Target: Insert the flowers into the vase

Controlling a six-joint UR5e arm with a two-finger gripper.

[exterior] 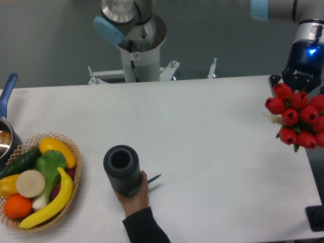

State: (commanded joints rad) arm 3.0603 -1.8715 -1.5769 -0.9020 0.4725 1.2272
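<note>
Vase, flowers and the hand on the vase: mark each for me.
vase (pixel 121 161), fixed camera, on the rim of its round mouth.
flowers (pixel 298 115), fixed camera, on a red bud mid-bunch.
hand (pixel 135 195), fixed camera, on its back, below the vase.

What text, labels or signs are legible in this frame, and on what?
None can be read.
Small red-and-white sticker on the pale robot base column: too small to read.
Label on the arm joint above it: blurred, unreadable.
Vase, flowers, basket: no print visible.
</note>
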